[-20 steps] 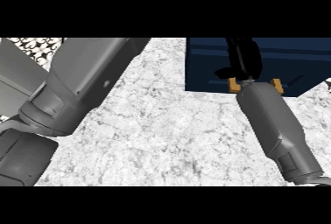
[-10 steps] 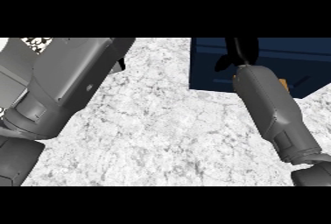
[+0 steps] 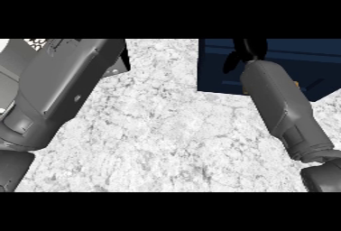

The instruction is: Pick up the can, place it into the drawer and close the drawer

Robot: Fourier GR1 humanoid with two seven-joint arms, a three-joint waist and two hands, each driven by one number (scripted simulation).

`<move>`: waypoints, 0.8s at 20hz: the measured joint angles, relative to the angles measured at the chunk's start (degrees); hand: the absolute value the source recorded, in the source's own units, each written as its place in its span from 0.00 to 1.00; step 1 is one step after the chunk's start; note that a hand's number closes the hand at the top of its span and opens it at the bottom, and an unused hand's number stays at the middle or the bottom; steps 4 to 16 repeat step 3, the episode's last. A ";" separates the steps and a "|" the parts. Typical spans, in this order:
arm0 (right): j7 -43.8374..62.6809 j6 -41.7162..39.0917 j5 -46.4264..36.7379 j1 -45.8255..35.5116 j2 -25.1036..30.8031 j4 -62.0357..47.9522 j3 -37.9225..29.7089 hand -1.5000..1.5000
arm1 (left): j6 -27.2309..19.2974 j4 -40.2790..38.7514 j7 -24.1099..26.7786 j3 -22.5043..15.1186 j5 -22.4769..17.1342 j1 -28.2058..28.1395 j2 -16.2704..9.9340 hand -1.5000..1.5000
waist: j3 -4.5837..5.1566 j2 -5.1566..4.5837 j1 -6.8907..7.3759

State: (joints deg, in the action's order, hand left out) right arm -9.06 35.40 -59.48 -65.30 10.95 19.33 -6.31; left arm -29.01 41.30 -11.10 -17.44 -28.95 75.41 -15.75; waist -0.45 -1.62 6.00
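No can shows anywhere in the head view. The dark blue drawer (image 3: 293, 54) lies open at the upper right, its inside in shadow. My right forearm runs up from the lower right corner, and my right hand (image 3: 234, 58) hangs over the drawer's left part, mostly hidden by the wrist and cut by the picture's top. My left forearm fills the upper left. Only a black sliver of an object on the counter shows past its edge; the left hand is hidden. Whether either hand holds anything is hidden.
White marbled counter (image 3: 166, 131) spreads between the two forearms and down to the front. A black-and-white patterned patch (image 3: 36, 43) peeks out at the top left corner behind the left arm.
My right forearm has slid up and left, carrying the hand further over the drawer. The left forearm has swung left and now covers more of the upper left.
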 measured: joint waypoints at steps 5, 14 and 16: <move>-2.80 -0.14 1.36 -0.29 0.11 -0.60 -1.44 0.00 | 0.27 2.46 -0.50 -0.25 0.08 -1.94 -0.94 0.00 | -0.05 -0.08 -0.02; -2.80 -0.14 1.36 -0.29 0.11 -0.60 -1.44 0.00 | 0.27 2.46 -0.50 -0.25 0.08 -1.94 -0.94 0.00 | -0.05 -0.08 -0.02; -2.80 -0.14 1.36 -0.29 0.11 -0.60 -1.44 0.00 | 0.27 2.46 -0.50 -0.25 0.08 -1.94 -0.94 0.00 | -0.05 -0.08 -0.02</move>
